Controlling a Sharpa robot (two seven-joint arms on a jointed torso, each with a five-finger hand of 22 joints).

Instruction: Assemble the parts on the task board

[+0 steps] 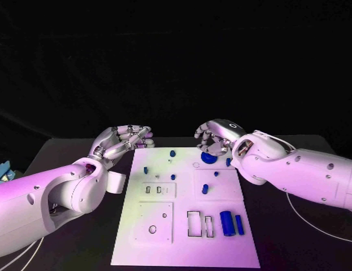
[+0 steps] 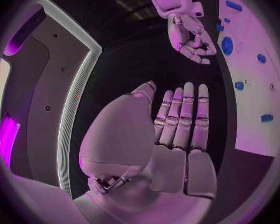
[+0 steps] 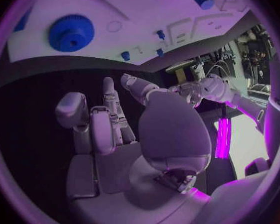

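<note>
Both hands hover at the board's point(image 1: 184, 237) far edge and hold nothing. The left hand point(image 1: 124, 140) sits just off the far left corner with its fingers straight and a little apart, palm bare in its wrist view. The right hand point(image 1: 212, 137) hangs over the far right part, fingers loosely curled and spread, empty, directly above the gear point(image 1: 209, 157). My judgement: this is a reach-and-select stage, no part yet picked up, and assembly is at an early point. The next move calls for the right hand to drop onto the gear — or another loose part — and close around it cleanly without nudging the pegs point(image 1: 172, 152) nearby. The board is a white plate lying flat mid-table, with rectangular slots and holes cut in it; small blue pegs stand across its far half, and two blue cylinders point(image 1: 227, 222) lie side by side near its right edge.
</note>
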